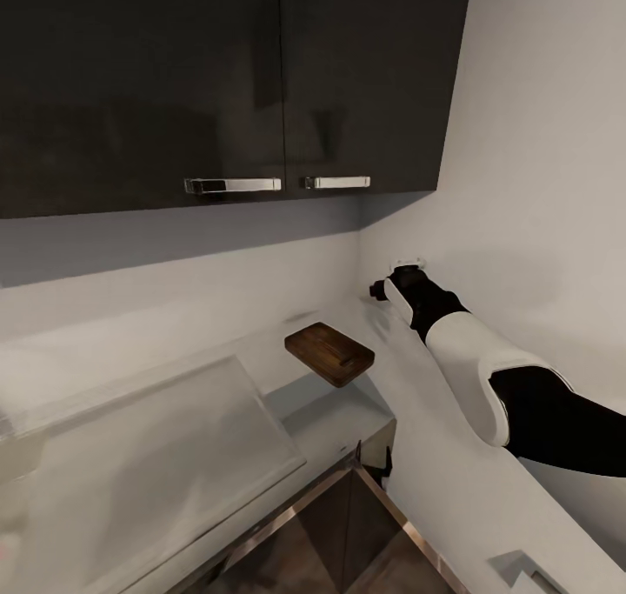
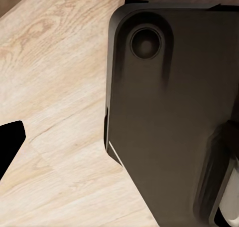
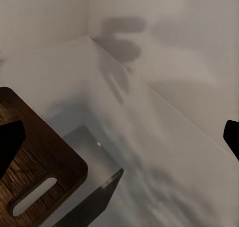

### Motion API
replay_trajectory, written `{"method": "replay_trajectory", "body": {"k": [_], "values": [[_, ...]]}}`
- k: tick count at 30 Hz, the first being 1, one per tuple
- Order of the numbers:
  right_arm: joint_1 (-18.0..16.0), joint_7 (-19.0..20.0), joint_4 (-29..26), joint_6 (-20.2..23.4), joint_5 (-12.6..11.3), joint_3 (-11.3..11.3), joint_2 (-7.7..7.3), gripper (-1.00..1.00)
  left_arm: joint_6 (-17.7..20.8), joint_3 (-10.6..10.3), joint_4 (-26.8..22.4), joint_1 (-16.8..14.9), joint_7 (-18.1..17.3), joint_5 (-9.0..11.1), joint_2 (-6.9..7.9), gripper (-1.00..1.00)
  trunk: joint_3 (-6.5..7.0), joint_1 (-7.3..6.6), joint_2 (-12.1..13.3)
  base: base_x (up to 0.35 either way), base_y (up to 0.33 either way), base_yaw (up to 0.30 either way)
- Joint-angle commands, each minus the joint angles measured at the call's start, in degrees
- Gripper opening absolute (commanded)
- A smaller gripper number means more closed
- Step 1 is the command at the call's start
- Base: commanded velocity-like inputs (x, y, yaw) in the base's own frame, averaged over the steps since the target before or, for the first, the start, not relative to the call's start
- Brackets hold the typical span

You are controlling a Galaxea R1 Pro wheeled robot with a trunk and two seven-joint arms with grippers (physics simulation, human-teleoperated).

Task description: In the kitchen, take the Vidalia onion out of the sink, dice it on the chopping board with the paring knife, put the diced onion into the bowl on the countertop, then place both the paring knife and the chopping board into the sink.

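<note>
Back from the countertop (image 1: 348, 420) edge, chopping board (image 1: 329, 353); right tool (image 3: 119, 139) wide

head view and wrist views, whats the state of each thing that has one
chopping board: flat on the white surface, bare, nothing on it
cabinet doors: both shut
right gripper: past the board, near the wall corner, holding nothing; open

Dark wall cabinets (image 1: 226, 81) with chrome handles (image 1: 233, 185), wood-plank floor (image 2: 50, 87)

The chopping board (image 3: 35, 162) is cut off at the right wrist view's edge; the right tool's fingertips are visible
</note>
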Motion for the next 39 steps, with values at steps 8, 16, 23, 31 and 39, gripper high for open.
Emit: {"method": "replay_trajectory", "body": {"k": [8, 16, 23, 31, 39], "values": [[-0.02, -0.31, 0.22, 0.12, -0.31, 0.40, -0.02, 1.00, -0.45, 0.46, 0.29, -0.10, 0.26, -0.60, -0.05, 1.00, -0.08, 0.01, -0.06, 0.000, 0.000, 0.000], [-0.02, -0.10, 6.54, -5.68, -0.45, 0.40, 0.05, 1.00, -0.45, 0.46, 0.29, -0.10, 0.26, -0.61, -0.07, 1.00, -0.08, 0.01, -0.06, 0.000, 0.000, 0.000], [-0.03, -0.01, 12.02, -11.37, -0.56, 0.40, 0.85, 1.00, -0.45, 0.46, 0.29, -0.10, 0.29, -0.56, -0.05, 1.00, -0.08, 0.01, -0.06, 0.000, 0.000, 0.000], [-0.03, -0.09, 12.34, -11.74, -0.57, 0.40, 1.15, 1.00, -0.45, 0.46, 0.29, -0.10, 0.27, -0.60, 0.02, 1.00, -0.08, 0.01, -0.06, 0.000, 0.000, 0.000], [0.01, -0.26, 12.91, -11.72, -3.35, 0.36, 1.63, 1.00, -0.44, 0.46, 0.29, -0.10, 0.28, -0.56, 0.15, 1.00, -0.08, 0.01, -0.06, 0.000, 0.000, 0.000]]}}
